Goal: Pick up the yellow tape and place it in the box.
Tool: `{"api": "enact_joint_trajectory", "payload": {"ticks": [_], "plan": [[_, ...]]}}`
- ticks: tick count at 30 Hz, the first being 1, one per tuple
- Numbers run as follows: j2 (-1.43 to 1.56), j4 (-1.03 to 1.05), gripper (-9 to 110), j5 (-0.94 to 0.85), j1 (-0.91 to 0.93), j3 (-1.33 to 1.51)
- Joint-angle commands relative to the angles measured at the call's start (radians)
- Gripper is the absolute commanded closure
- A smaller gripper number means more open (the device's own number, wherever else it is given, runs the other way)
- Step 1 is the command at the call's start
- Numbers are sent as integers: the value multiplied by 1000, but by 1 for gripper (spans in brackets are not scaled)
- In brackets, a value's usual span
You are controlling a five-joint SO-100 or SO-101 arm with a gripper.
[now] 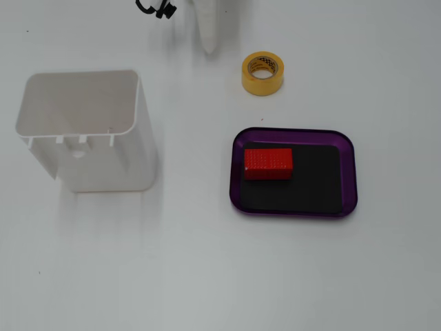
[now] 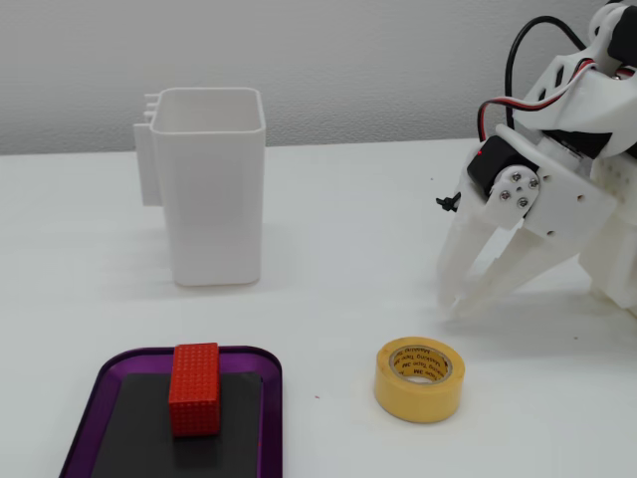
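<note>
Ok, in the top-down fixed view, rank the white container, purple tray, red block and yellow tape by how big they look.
1. White container
2. Purple tray, slightly smaller in footprint
3. Red block
4. Yellow tape, close to the block, so that order is unsure.

box (image 2: 269,418) fully in frame, end effector (image 1: 209,43) mostly off-frame

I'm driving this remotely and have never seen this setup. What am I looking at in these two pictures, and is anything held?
The white machine is a small robot arm ending in a gripper, whose jaws are shut and hold nothing. One fixed view looks straight down; the other looks across the table from the side. On the white table lie the yellow tape, flat and free beside the gripper, a purple-rimmed box holding a red block, and a tall white container that stands apart.
</note>
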Motion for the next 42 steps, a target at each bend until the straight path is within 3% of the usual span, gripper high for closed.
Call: {"api": "enact_joint_trajectory", "payload": {"ticks": [1,13,20,29,42], "plan": [[-919,-465,97,-8,-212,-325],[-781,-468,92,-17,-213,-298],[-538,-239,89,-143,-316,-307],[-526,-60,84,-186,-347,-512],[-923,-51,84,-275,-345,-637]]}}
